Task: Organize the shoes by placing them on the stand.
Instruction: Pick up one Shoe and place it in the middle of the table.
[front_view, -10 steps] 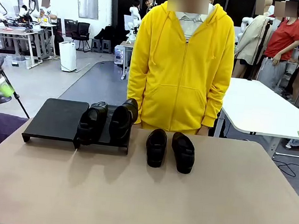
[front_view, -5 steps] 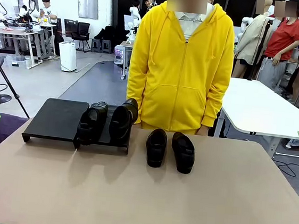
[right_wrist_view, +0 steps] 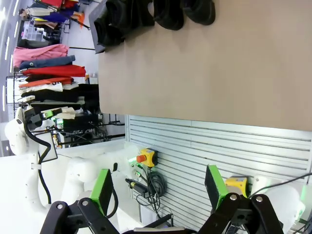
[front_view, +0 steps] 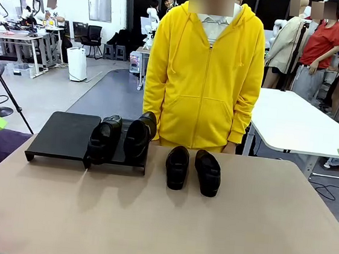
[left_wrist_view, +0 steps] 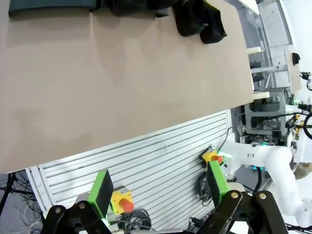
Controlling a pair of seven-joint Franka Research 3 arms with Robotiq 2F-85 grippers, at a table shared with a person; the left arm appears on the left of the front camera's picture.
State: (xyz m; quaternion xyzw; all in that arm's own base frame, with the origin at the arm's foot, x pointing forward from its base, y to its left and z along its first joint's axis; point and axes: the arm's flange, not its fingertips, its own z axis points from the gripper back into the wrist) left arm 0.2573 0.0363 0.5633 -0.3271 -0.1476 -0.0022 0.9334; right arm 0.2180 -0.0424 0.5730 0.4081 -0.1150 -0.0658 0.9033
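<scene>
Workshop floor: a broad tan table (front_view: 207,228) fills the foreground of a busy room. A person in a yellow hoodie (front_view: 205,76) stands at its far edge, and a white table (front_view: 297,122) sits behind to the right.

My left claw (left_wrist_view: 160,187) hangs beyond the tan table's left side, jaws spread wide and holding nothing. My right claw (right_wrist_view: 158,187) hangs off the right side, spread just as wide and gripping nothing. Both are well apart from the shoes.

The stand (front_view: 65,134), a low matte-black sloped rack, sits at the far left of the tan table. Two longer dress shoes (front_view: 104,138) rest side by side on its right panel, heels toward me and toes up the slope away from me. Two rounded loafers (front_view: 177,166) lie side by side on the tan table just right of the stand, near the person. All four are glossy black leather.
</scene>
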